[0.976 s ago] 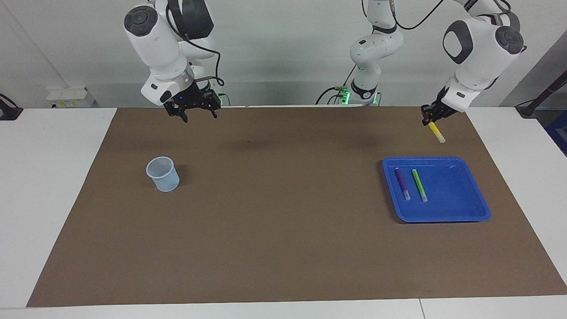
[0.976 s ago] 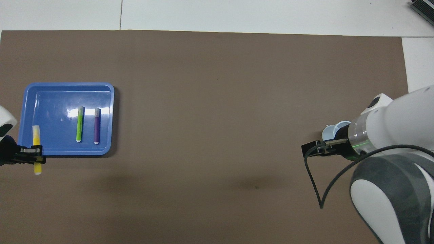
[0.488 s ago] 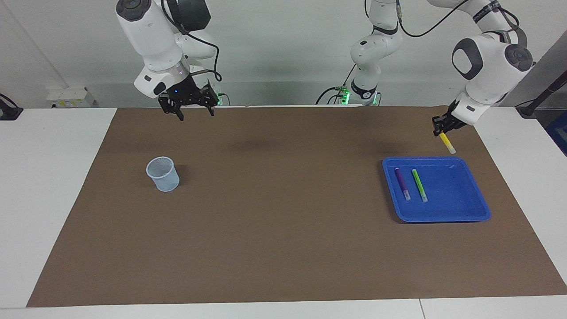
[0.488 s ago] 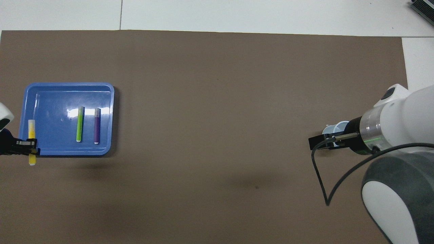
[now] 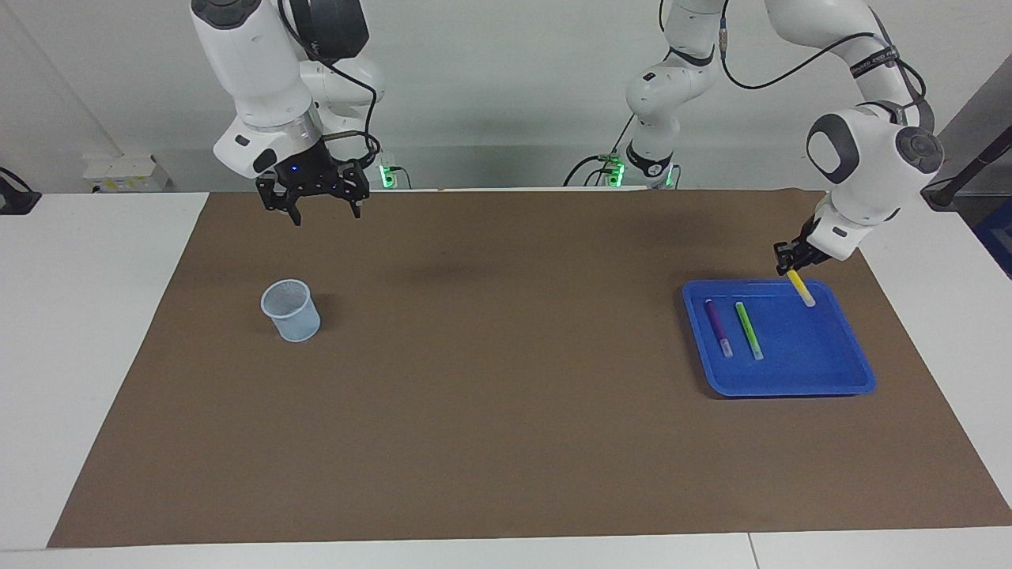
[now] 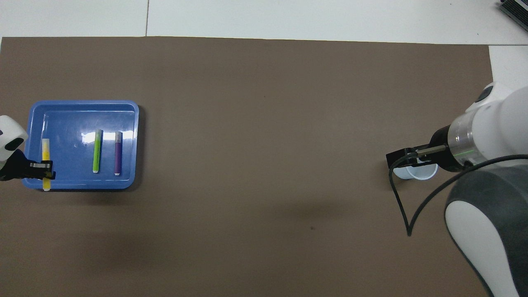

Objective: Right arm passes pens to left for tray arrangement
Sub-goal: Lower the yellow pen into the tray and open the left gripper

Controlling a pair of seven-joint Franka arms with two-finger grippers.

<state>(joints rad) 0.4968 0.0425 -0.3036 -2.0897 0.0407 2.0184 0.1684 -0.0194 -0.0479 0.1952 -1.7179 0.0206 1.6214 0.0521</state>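
Yellow pen is pinched in left gripper jaws, angled over blue tray at frame right for placement. Right gripper jaws are spread, parked upper left.

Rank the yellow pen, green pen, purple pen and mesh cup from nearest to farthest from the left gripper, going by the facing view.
1. yellow pen: held in the left gripper, over the blue tray.
2. green pen: lying in the tray.
3. purple pen: beside the green pen, toward the right arm's end.
4. mesh cup: at the right arm's end of the table.
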